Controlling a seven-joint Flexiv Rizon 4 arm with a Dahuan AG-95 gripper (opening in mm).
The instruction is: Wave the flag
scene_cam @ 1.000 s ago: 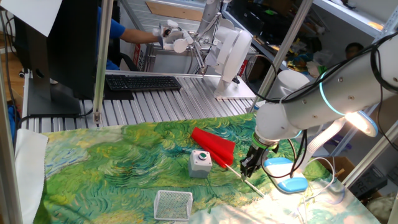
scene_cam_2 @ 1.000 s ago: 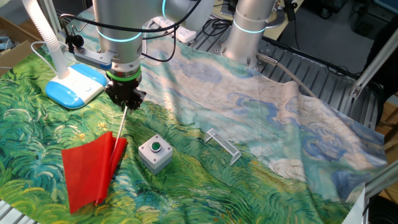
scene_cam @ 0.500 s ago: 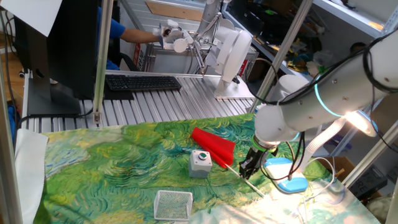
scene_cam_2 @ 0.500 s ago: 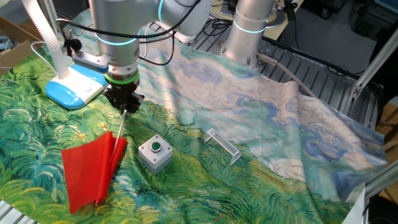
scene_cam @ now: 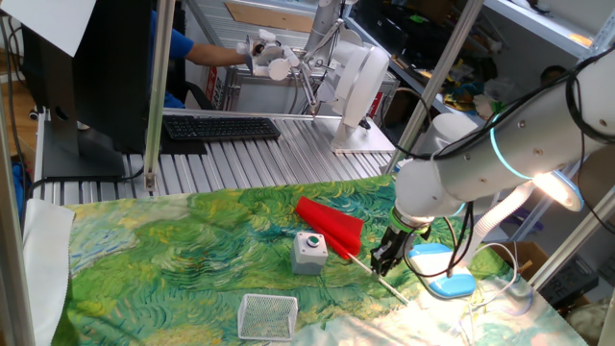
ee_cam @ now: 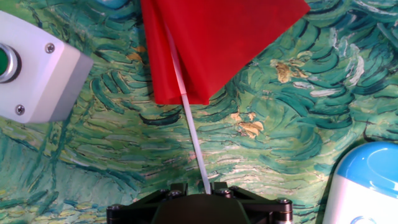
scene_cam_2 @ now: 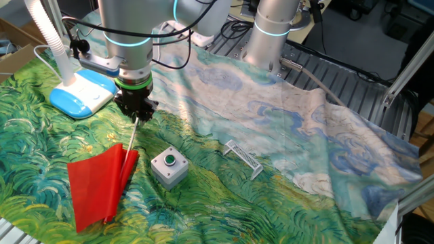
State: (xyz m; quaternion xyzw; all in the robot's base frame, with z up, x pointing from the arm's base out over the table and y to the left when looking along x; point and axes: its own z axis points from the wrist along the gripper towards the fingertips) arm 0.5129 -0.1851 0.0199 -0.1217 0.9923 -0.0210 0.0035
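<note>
The flag lies flat on the painted cloth: a red pennant [scene_cam: 330, 226] on a thin pale stick [scene_cam: 389, 286]. It also shows in the other fixed view [scene_cam_2: 98, 184] and fills the top of the hand view [ee_cam: 211, 43]. My gripper [scene_cam_2: 136, 114] is down at the cloth on the bare stretch of the stick [ee_cam: 194, 146], below the pennant. The jaws stand close on either side of the stick, which runs in between them. A short piece of stick sticks out past the gripper [scene_cam: 382, 265].
A grey box with a green button [scene_cam_2: 169, 166] sits right beside the pennant. A small wire basket [scene_cam: 267, 315] lies near the front edge. A blue and white lamp base [scene_cam_2: 83, 93] stands close beside the gripper. A keyboard [scene_cam: 219, 127] lies beyond the cloth.
The gripper has stayed at the same spot on the stick. The flag has not moved.
</note>
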